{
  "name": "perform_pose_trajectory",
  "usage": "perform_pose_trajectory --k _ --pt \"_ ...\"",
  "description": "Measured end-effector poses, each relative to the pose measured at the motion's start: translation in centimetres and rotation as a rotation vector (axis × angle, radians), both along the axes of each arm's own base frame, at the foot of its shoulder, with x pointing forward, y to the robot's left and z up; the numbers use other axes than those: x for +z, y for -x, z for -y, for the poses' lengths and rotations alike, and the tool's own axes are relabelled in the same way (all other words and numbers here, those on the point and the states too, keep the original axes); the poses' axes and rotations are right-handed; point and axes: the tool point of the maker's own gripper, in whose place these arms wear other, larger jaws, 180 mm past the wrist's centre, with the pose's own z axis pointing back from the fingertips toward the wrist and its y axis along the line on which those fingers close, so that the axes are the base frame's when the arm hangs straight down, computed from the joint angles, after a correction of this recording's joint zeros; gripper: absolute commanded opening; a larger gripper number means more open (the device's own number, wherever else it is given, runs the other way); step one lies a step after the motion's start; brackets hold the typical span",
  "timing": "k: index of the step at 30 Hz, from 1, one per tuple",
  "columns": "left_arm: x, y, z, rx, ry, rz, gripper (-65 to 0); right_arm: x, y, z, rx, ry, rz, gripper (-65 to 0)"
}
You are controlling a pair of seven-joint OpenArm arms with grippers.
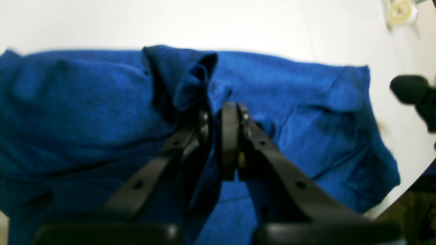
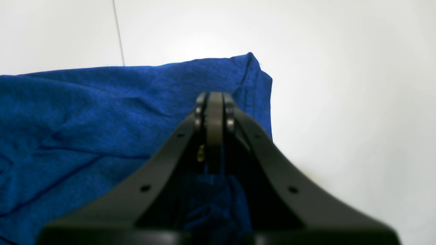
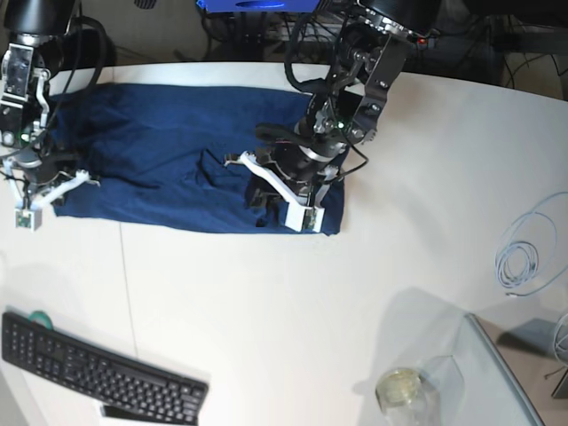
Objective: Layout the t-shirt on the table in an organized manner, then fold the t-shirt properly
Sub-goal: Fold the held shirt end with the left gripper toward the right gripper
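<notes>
The t-shirt (image 3: 169,155) lies spread lengthwise across the far part of the white table (image 3: 293,302), a dark blue band running from the base view's left edge toward the middle, with wrinkles and a bunched fold near its centre. The left gripper (image 1: 223,117), on the right in the base view, sits over the shirt's right end with its jaws drawn together, pinching a raised ridge of blue fabric that stands up just beyond the fingertips in the left wrist view. The right gripper (image 2: 214,105), at the shirt's left end in the base view, has its jaws pressed tight against each other; blue cloth shows between the fingers below the tips, so it clamps the t-shirt's edge near a corner. A thin dark seam line (image 2: 119,34) crosses the table in front of the shirt. Nearer the front of the table lie a black keyboard (image 3: 98,373), a glass jar (image 3: 404,395) and, well apart on the right, a coil of pale cable (image 3: 524,257).
</notes>
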Motion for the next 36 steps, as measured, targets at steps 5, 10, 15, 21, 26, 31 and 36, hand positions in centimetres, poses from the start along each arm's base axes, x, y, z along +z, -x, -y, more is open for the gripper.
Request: perform_pose_trajectory --k 5,10,15,21,26,31,36 --pt "-0.6 -0.1 1.5 -0.021 0.006 -0.017 -65.0 0.0 0.0 0.0 0.000 0.000 0.000 -65.0" --pt "-1.6 0.4 2.9 -0.068 -0.005 -0.042 -65.0 0.0 0.0 0.0 0.000 0.000 0.000 -65.0" --pt "-1.5 0.1 2.8 -0.066 -0.008 -0.038 -65.0 0.0 0.0 0.0 0.000 -0.001 0.000 -65.0" --pt "-1.2 -0.2 3.1 -0.065 -0.002 -0.031 -65.0 0.0 0.0 0.0 0.000 0.000 0.000 -65.0" --pt "-1.6 -0.8 3.8 -0.073 -0.002 -0.044 -65.0 0.0 0.0 0.0 0.000 0.000 0.000 -65.0" --pt "-2.0 -0.5 3.9 -0.075 -0.004 -0.056 -65.0 0.0 0.0 0.0 0.000 0.000 0.000 -65.0" --pt "-2.0 -0.5 3.9 -0.075 -0.004 -0.055 -57.6 0.0 0.0 0.0 0.000 0.000 0.000 -65.0"
